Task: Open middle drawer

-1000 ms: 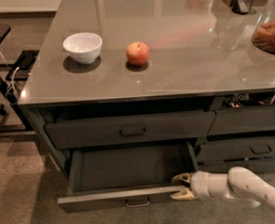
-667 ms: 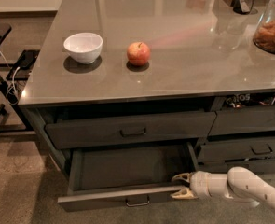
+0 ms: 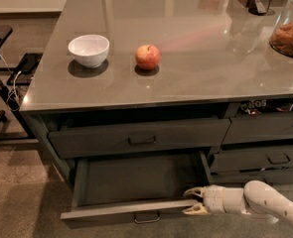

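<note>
The middle drawer [image 3: 131, 211] is the wide dark-grey one pulled out low on the cabinet, with a small loop handle [image 3: 147, 217] on its front and a shallow dark tray [image 3: 136, 180] showing inside. My gripper [image 3: 193, 202] reaches in from the lower right and sits at the right end of the drawer's front. Its pale fingers [image 3: 192, 192] are spread apart, one above and one below the front's top edge. Above it, the equally wide upper drawer [image 3: 138, 139] is closed.
On the grey countertop [image 3: 195, 78] stand a white bowl [image 3: 88, 49], a red apple [image 3: 148, 57] and a jar of snacks [image 3: 288, 33] at the right edge. Narrower closed drawers [image 3: 265, 128] are on the right. A dark rack with cables [image 3: 7, 83] stands at the left.
</note>
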### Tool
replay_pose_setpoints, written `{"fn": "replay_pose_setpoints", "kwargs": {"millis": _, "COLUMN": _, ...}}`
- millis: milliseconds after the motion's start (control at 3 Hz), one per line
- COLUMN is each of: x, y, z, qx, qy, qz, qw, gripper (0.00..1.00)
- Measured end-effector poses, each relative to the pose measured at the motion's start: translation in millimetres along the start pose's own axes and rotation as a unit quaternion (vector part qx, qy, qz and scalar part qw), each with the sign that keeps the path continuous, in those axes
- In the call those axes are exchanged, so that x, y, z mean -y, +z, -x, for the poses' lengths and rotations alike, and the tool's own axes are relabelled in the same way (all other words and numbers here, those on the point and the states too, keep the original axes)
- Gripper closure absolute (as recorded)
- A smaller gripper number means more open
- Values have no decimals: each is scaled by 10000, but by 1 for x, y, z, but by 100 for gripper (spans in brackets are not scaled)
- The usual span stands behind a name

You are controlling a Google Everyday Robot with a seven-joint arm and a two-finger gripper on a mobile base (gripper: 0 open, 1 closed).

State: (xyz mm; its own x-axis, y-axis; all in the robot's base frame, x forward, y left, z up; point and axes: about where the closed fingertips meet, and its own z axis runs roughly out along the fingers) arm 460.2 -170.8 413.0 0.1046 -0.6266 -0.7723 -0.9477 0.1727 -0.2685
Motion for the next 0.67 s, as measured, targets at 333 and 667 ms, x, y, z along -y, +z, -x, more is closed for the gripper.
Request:
{"fn": "replay_pose_setpoints", "kwargs": {"millis": 333, "x": 0, "y": 0, "z": 0, "qx": 0, "qy": 0, "qz": 0, "qw": 10000, "gripper": 37}}
{"fn": "replay_pose_setpoints", "kwargs": {"millis": 667, "x": 0, "y": 0, "z": 0, "qx": 0, "qy": 0, "qz": 1, "qw": 10000, "gripper": 13}}
